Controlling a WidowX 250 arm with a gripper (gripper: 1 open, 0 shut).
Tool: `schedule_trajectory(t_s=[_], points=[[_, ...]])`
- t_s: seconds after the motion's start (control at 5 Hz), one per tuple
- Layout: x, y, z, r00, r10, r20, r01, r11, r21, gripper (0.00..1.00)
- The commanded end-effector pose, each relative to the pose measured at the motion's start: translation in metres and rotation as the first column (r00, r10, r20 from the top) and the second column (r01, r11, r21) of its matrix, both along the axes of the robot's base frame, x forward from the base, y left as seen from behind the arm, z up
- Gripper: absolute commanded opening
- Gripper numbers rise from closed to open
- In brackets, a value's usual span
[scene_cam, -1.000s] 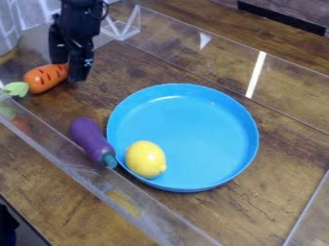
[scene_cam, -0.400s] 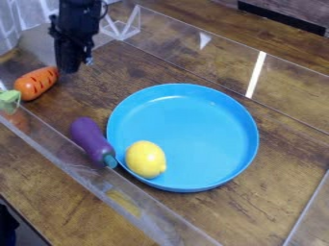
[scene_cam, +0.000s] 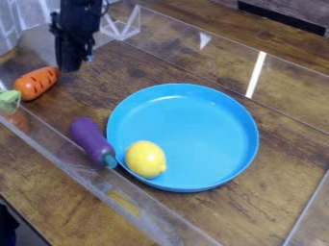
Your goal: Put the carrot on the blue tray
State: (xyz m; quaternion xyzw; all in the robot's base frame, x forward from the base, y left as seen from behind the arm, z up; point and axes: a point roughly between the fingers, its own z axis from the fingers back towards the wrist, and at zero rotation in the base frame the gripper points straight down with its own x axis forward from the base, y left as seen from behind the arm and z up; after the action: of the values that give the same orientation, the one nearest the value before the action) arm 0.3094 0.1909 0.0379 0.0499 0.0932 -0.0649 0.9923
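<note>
Getting the pincer [scene_cam: 64,65] onto the carrot [scene_cam: 37,84] is the step I judge to be in hand. The toy lies on the worktop [scene_cam: 161,53] at the left of my view, its pale green leafy tip toward the clear plastic wall, well apart from the blue tray [scene_cam: 183,135]. The arm [scene_cam: 80,21] reaches in from the top of the view, pointing down, with its dark end just beside the carrot's upper end. I cannot tell how far apart the fingers stand; they are dark and blurred, and I see no sure hold on anything. My next move should be to line them up over the orange body, spread astride it, then lower and close; off-centre, they could nudge it toward the wall.
</note>
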Motion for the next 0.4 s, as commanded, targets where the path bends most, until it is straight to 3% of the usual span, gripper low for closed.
schedule_trajectory(t_s=[0.0, 0.2], points=[[0.0122, -0.0048, 0.0274, 0.998, 0.009, 0.066, -0.012, 0.999, 0.040, 0.00], [0.0091, -0.0050, 0.0299, 0.997, 0.032, 0.064, -0.034, 0.999, 0.040, 0.00]])
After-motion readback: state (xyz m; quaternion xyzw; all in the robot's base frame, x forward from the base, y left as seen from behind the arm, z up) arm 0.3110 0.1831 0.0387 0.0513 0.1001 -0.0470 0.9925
